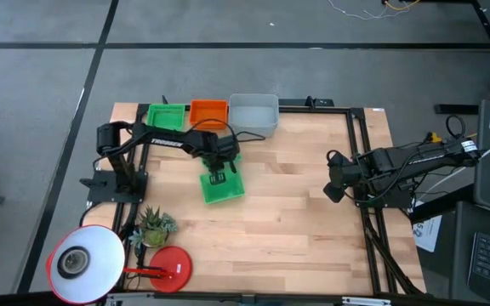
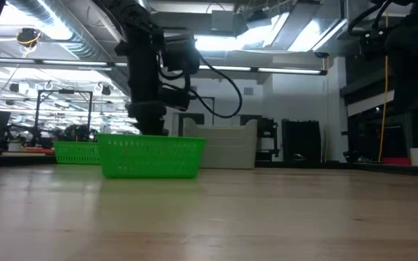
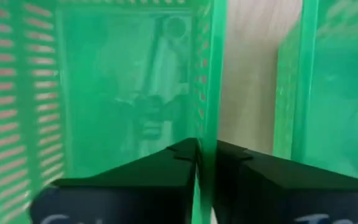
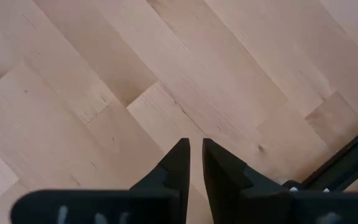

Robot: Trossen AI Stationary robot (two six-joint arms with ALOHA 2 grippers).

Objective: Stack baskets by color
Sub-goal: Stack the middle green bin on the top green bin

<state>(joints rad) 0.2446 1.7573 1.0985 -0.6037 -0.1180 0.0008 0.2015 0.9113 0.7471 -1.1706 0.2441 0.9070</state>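
A bright green basket (image 1: 224, 189) rests with its bottom on the wooden table, left of centre; the low view shows it (image 2: 151, 158) flat on the wood. My left gripper (image 1: 219, 173) stands just beyond it, pointing steeply down, shut on the near wall of a second green basket. At the table's far edge another green basket (image 1: 167, 116), a red-orange basket (image 1: 209, 110) and a light grey basket (image 1: 253, 112) stand side by side. My right gripper (image 1: 334, 189) waits near the table's right edge, shut on nothing, above bare wood (image 4: 196, 146). My left gripper (image 3: 207, 152) pinches the second green basket's thin near wall between its two fingers, one finger inside the basket and one outside. The fingers come from above, slanting steeply down, across the rim. The basket's bottom stays on the table.
A lamp with a white shade (image 1: 86, 262) and a round red base (image 1: 170, 268) stands at the near left corner beside a small plant (image 1: 153, 225). A black frame (image 1: 360, 153) runs along the table's edges. Bare wood lies between the two arms.
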